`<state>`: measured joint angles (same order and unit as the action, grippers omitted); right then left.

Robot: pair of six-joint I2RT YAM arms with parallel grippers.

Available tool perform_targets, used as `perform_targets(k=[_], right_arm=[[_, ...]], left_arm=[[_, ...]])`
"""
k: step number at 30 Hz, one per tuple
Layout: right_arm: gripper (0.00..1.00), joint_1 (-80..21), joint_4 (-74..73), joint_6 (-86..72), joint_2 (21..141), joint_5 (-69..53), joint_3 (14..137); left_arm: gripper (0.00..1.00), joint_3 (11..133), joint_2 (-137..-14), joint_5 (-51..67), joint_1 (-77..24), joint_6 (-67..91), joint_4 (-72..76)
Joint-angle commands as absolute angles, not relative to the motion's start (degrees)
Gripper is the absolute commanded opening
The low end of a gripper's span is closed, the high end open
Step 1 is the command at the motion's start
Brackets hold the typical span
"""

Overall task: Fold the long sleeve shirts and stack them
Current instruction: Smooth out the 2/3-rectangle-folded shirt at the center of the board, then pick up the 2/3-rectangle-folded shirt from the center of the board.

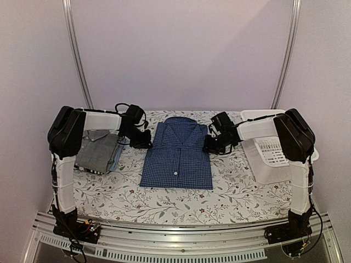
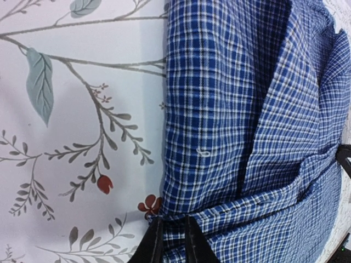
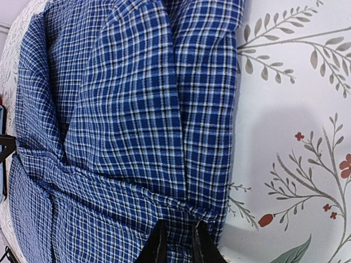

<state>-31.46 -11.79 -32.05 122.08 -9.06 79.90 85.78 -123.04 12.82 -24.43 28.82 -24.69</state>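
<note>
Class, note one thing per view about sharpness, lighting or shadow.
Top external: soft, even light, no glare; the blue check shirt is slightly grainy. Left wrist: weave sharp, the left fingers dark and soft-edged at the bottom edge. Right wrist: weave sharp, a soft grey shadow on the floral tablecloth beside the shirt.

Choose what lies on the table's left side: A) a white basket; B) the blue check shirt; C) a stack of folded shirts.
C: the folded stack lies there; the white basket sits on the right and the blue check shirt in the middle.
</note>
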Motion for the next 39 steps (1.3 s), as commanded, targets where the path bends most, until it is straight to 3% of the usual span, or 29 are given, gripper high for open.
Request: perform_targets(k=[1, 7, 12, 15, 18, 25, 39], right_arm=[[0.16, -31.3, -15.12, -30.67, 123.89, -7.68, 82.33], [0.19, -31.38, -18.08, -29.16, 119.9, -5.42, 83.69], [0.25, -32.21, -19.81, -28.34, 113.89, -2.74, 81.97], [0.26, -33.43, -19.92, -28.45, 110.46, -1.56, 79.56], [0.26, -35.15, -19.89, -29.42, 106.88, -0.92, 76.31], [0.26, -42.94, -19.11, -34.39, 100.2, 2.04, 67.2], [0.25, -51.93, -14.16, -46.89, 95.39, 1.32, 52.36]], left_arm=[[0.15, 88.92, -124.35, 12.66, -23.98, 27.58, -25.93], [0.23, 92.09, -122.12, 11.41, -23.84, 26.97, -28.56], [0.4, 89.55, -116.53, 11.45, -23.82, 27.78, -28.39], [0.42, 85.09, -111.67, 11.34, -23.96, 29.07, -27.4], [0.4, 78.69, -106.07, 12.63, -24.12, 30.87, -25.26], [0.22, 61.57, -93.99, 17.51, -27.41, 34.62, -19.7], [0.15, 40.95, -88.25, 20.74, -37.62, 42.61, -8.89]])
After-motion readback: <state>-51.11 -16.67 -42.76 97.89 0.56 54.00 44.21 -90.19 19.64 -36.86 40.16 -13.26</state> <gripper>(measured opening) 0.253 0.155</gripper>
